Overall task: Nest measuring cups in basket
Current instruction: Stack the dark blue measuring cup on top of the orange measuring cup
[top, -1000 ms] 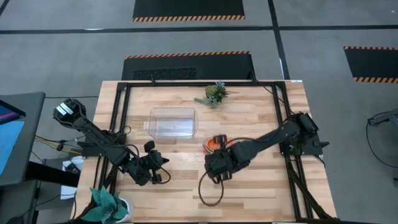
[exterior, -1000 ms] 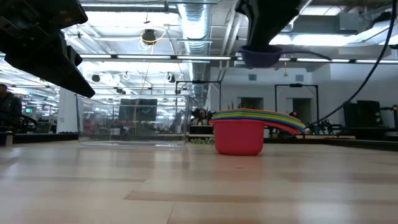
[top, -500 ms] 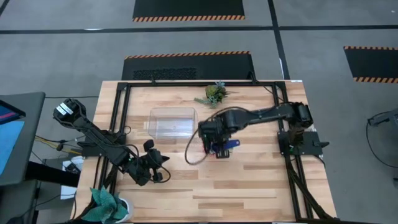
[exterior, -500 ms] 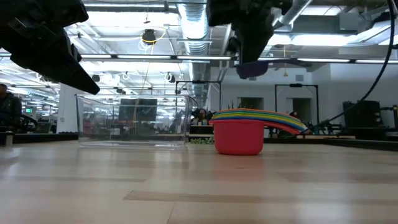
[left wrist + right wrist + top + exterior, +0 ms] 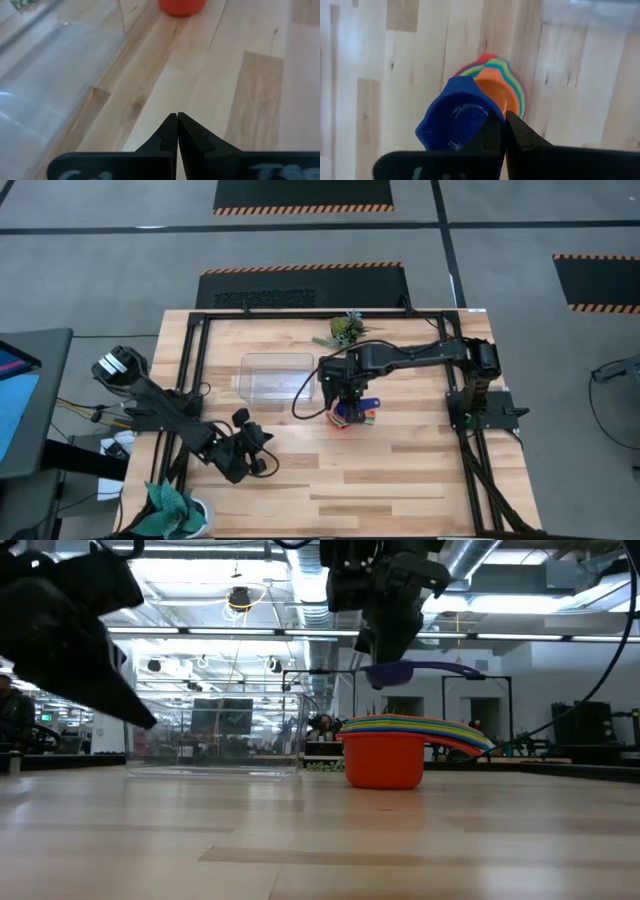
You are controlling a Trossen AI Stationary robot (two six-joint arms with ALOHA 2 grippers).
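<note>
A dark blue measuring cup (image 5: pixel 454 121) hangs in the air above the nested stack of cups (image 5: pixel 385 755), pinched at its rim by the right pincer (image 5: pixel 503 131), whose fingers are closed on it. The stack, a red cup at the bottom with rainbow handles fanned to one side, sits on the worktop (image 5: pixel 400 470) just beside the clear basket (image 5: pixel 276 376), outside it. A small green plant sprig (image 5: pixel 346 330) lies near the far edge. The left pincer (image 5: pixel 177 131) is closed on nothing, low over the near left part of the worktop, well apart from the cups.
</note>
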